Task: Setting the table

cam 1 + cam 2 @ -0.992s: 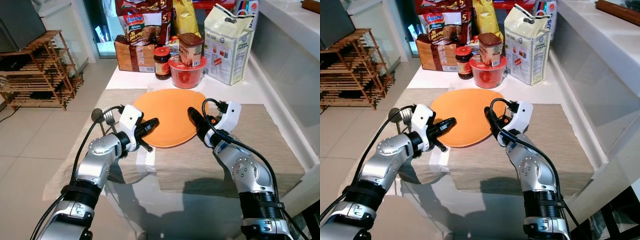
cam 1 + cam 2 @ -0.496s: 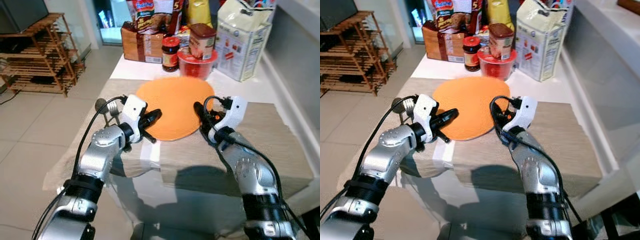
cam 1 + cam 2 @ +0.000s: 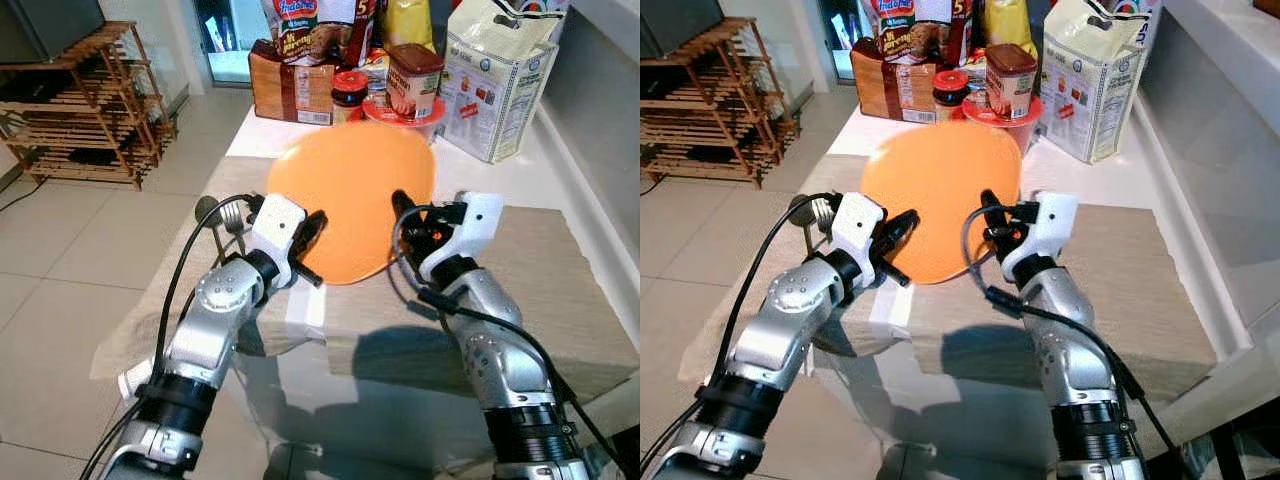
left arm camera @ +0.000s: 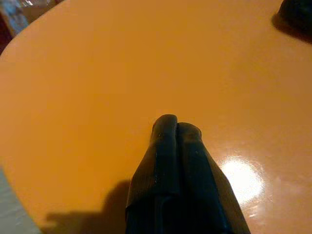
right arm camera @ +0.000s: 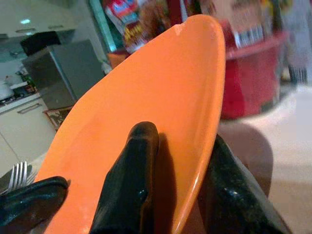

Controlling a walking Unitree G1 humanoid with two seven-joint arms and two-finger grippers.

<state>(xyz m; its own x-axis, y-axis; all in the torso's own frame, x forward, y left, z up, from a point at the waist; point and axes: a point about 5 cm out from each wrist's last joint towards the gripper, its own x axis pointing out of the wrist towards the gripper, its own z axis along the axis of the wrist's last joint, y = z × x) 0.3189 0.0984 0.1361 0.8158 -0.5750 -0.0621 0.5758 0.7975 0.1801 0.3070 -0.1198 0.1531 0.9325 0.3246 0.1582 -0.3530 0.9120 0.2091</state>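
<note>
The orange plate [image 3: 352, 205] sits in the centre of the left eye view, tilted so that its far edge rises toward the groceries at the top of the frame and its near edge hangs just above the beige placemat [image 3: 560, 290]. It looks like a stiff, glossy plate, likely light plastic or melamine. The smooth face shows a bright highlight in the left wrist view, so I judge it slippery. It should not bend, but it could slide out of a pinch or knock the jars behind it if it swings. The rim is the sensible place to hold it, one grip on each side so it stays balanced.

The right gripper [image 3: 408, 222] is at the plate's right edge. In the right wrist view one black finger [image 5: 127, 178] lies on the upper face and the other goes under the rim, so the fingers are closed down onto the plate's edge and carry it. The left gripper [image 3: 312, 228] is at the plate's left edge. In the left wrist view its two fingers [image 4: 176, 170] are pressed tight together with no gap, and their tips rest against the orange surface, not propping or pinching it.

A fork [image 3: 232, 215] and a spoon [image 3: 207, 211] lie on the mat at centre left, just beside the left wrist. A red bowl [image 3: 405, 108] and a white bag [image 3: 497, 75] stand just behind the plate.
</note>
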